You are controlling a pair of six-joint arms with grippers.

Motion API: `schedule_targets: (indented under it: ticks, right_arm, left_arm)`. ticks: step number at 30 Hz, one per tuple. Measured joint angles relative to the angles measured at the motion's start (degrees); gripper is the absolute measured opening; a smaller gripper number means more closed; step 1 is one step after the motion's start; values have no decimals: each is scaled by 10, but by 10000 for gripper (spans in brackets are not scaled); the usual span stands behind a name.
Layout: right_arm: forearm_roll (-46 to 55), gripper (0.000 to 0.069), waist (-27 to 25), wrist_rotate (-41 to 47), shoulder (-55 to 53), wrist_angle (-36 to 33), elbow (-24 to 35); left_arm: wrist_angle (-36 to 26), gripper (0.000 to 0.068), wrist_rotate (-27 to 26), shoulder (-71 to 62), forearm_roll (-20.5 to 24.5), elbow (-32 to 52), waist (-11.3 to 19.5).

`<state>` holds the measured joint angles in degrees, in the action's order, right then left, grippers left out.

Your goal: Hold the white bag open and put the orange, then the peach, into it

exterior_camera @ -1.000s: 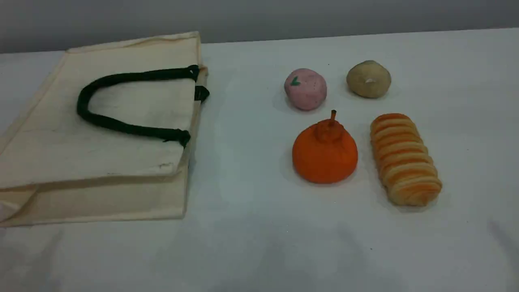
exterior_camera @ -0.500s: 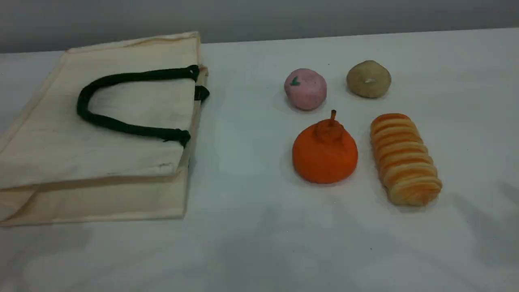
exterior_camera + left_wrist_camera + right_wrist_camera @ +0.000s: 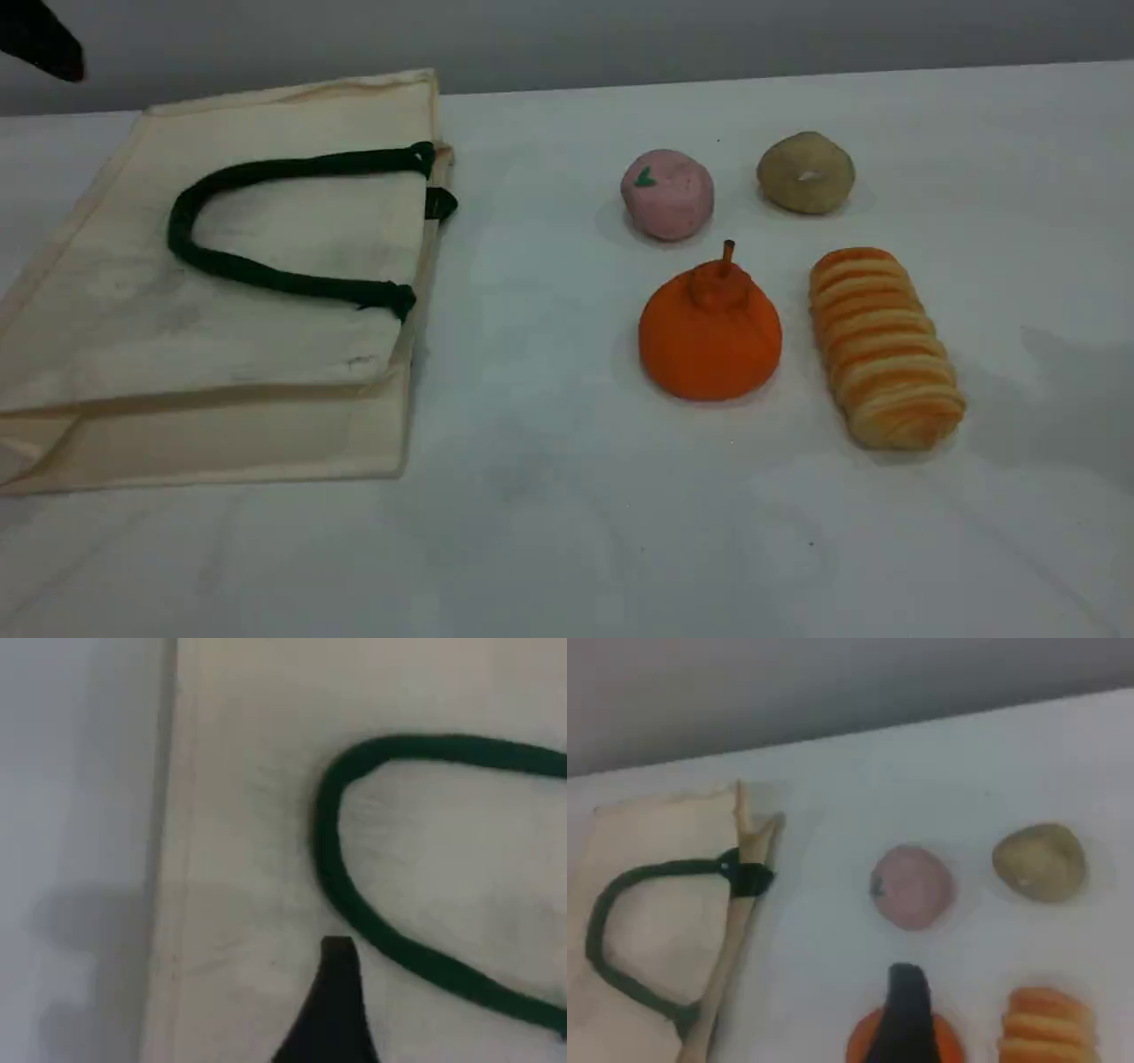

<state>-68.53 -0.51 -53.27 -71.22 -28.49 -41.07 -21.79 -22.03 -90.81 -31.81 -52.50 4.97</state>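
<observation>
The white bag (image 3: 133, 337) lies flat on the table's left, its dark green rope handle (image 3: 266, 276) folded onto its top face and its mouth facing right. Right of it rest the orange (image 3: 709, 337) and, behind that, the pink peach (image 3: 667, 195). A dark piece of my left gripper (image 3: 40, 40) shows at the top left corner, above the bag's far end. In the left wrist view one fingertip (image 3: 337, 992) hangs over the bag beside the handle (image 3: 332, 859). In the right wrist view one fingertip (image 3: 908, 1010) hovers over the orange (image 3: 950, 1047), with the peach (image 3: 912, 886) beyond. Neither gripper holds anything.
A beige-tan round thing (image 3: 804, 173) sits right of the peach. A striped bread loaf (image 3: 881, 346) lies right of the orange. A grey wall runs behind the table's far edge. An arm's shadow falls on the cloth at the right.
A dark piece of the left gripper has come into the top left corner of the scene view. Shadows on the cloth have shifted. Bag and fruits have not moved.
</observation>
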Motion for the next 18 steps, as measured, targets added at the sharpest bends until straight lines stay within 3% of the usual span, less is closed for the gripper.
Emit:
schedule_targets:
  ticks: [10, 18]
  right_arm:
    - [-132, 545, 0, -121, -69, -2, 0]
    - [-172, 545, 0, -163, -84, -4, 0]
  left_arm:
    - [-4, 580, 0, -166, 1, -104, -1]
    - [9, 580, 0, -237, 4, -137, -29]
